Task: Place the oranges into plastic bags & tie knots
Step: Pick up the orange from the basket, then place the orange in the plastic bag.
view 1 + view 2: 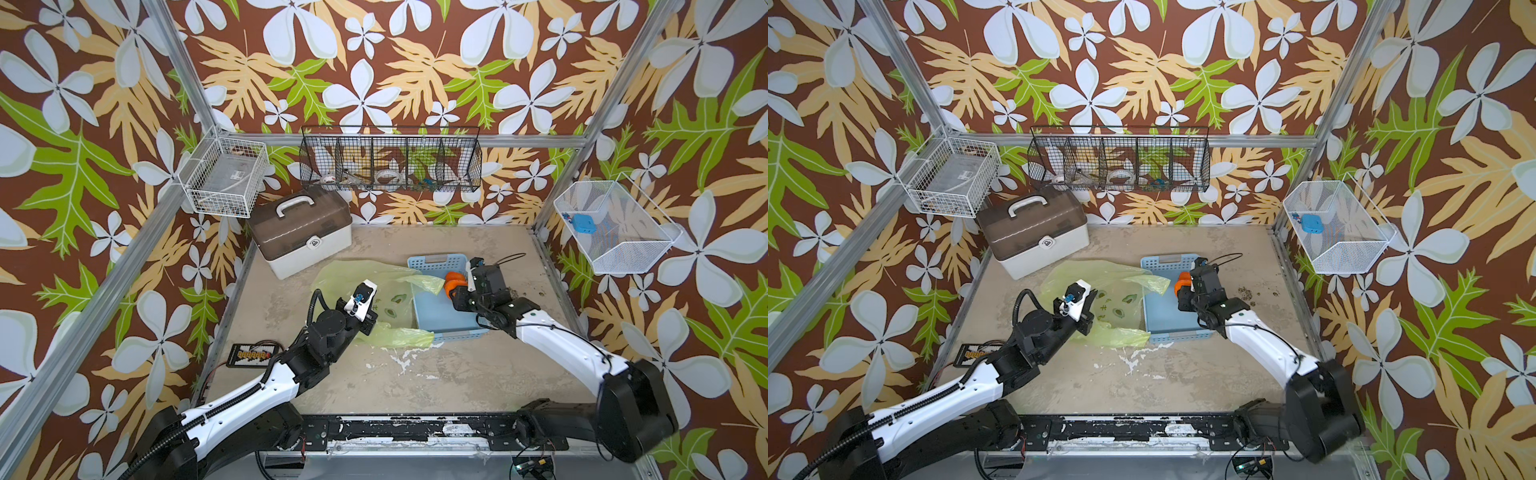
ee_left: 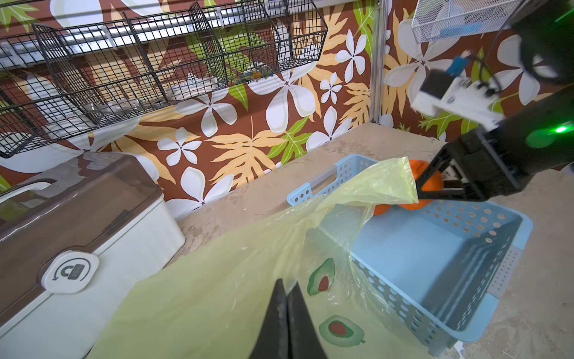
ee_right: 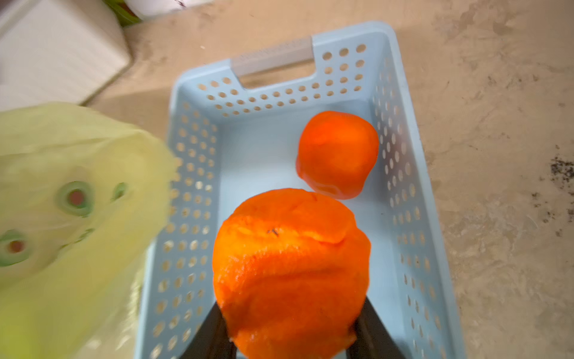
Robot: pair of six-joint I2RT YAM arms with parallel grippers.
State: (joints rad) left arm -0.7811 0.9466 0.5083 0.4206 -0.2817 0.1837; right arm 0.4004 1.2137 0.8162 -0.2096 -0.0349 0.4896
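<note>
One of the oranges (image 3: 292, 264) sits between the fingers of my right gripper (image 3: 292, 304), which press on both its sides above the light-blue basket (image 3: 198, 140). A second orange (image 3: 337, 154) lies on the basket floor near its far end. In both top views the right gripper (image 1: 455, 286) (image 1: 1183, 291) is over the basket's far right part. The plastic bag (image 1: 357, 274), yellow-green with avocado prints, lies left of the basket, one flap draped over the basket's rim. My left gripper (image 2: 287, 286) is shut on the bag's film near the basket's left side (image 1: 374, 327).
A white storage box with a brown lid (image 1: 299, 232) stands at the back left of the table. Wire baskets (image 1: 390, 162) hang on the back and side walls. A small black device (image 1: 249, 355) lies by the table's left edge. Dark crumbs (image 1: 1246, 293) are scattered right of the basket.
</note>
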